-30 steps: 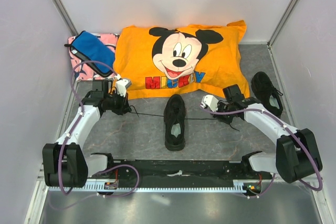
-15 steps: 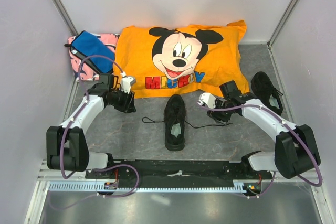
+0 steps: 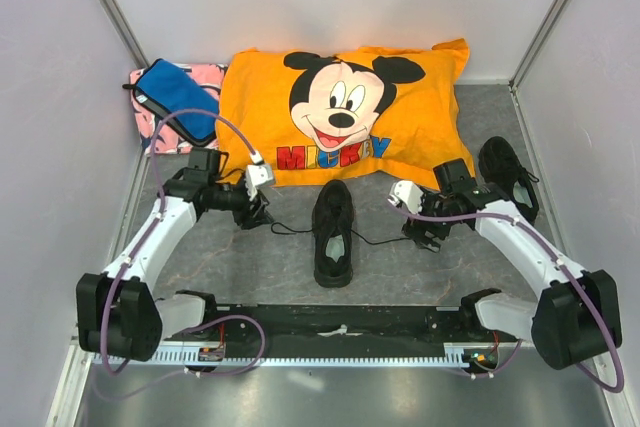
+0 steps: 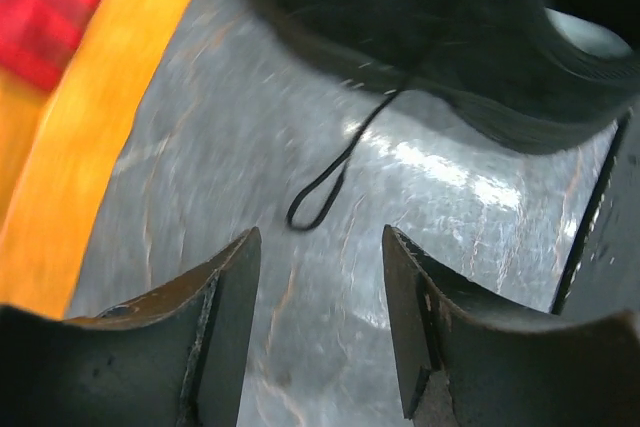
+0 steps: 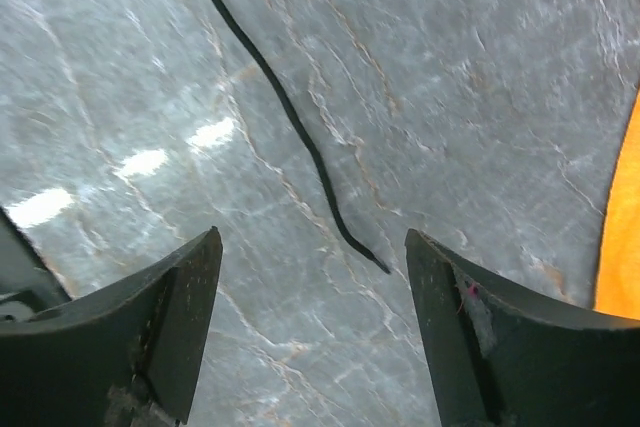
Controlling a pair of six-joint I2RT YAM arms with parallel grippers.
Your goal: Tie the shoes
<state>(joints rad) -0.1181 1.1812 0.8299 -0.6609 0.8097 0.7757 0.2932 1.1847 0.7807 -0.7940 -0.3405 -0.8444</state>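
Starting at the left gripper (image 4: 320, 247), its jaws stand parted and hold nothing. Its wrist view shows a slack loop of black lace (image 4: 345, 159) lying on the grey table (image 4: 200, 147) just ahead of the fingertips, running up and away to the middle shoe (image 4: 430, 27). The right gripper (image 5: 312, 247) is spread wider and is equally empty. The other lace end (image 5: 300, 137) lies ahead of it, its tip pointing almost into the gap between the fingers. From above, the left gripper (image 3: 258, 215) and right gripper (image 3: 420, 232) flank that shoe (image 3: 333, 232), which sits between them with its long axis running away from the arm bases, toe toward the orange pillow (image 3: 340, 112). The laces trail out crosswise to that axis, one toward each claw, so each arm is nearer to its own side's strand and neither would have to cross over the shoe. Any fresh grasp looks like a short reach inward and down along the strand. The thin black lace lies flat on the table, which could make pinching it fiddly. Whether a knot sits on the shoe cannot be made out. The second shoe (image 3: 507, 179) lies apart at the far right, beside the pillow's corner, just beyond the right arm and well away from the left.
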